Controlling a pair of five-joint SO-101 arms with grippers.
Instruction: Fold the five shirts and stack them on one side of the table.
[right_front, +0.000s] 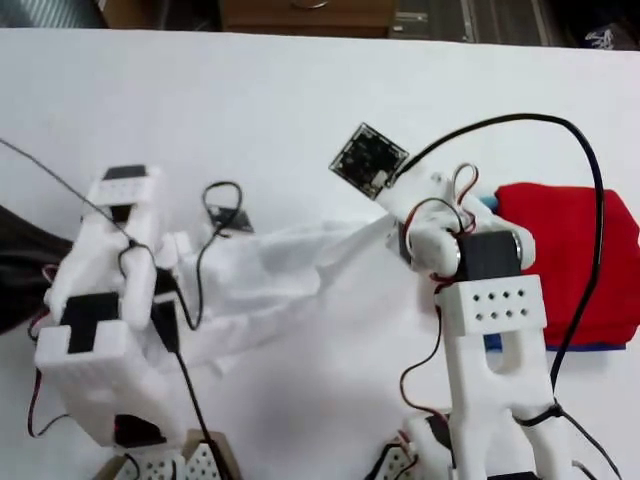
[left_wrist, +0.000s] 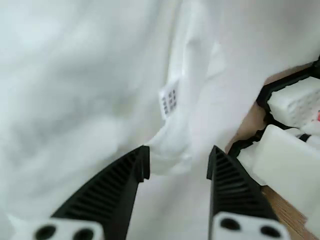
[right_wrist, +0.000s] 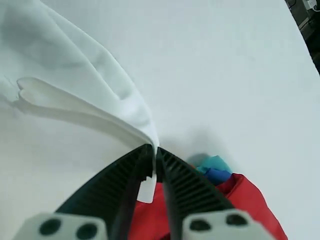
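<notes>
White shirt: one, pinched in right tool; red shirt: one, folded

On table, loose shirt at centre, folded stack at right

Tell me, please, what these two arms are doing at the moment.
The two arms are working on a white shirt that lies crumpled on the table. The right tool is shut on one edge of it, close beside a folded red shirt. The left tool is open, at a fold of the white shirt. A dark cloth lies at the opposite edge of the table.
</notes>
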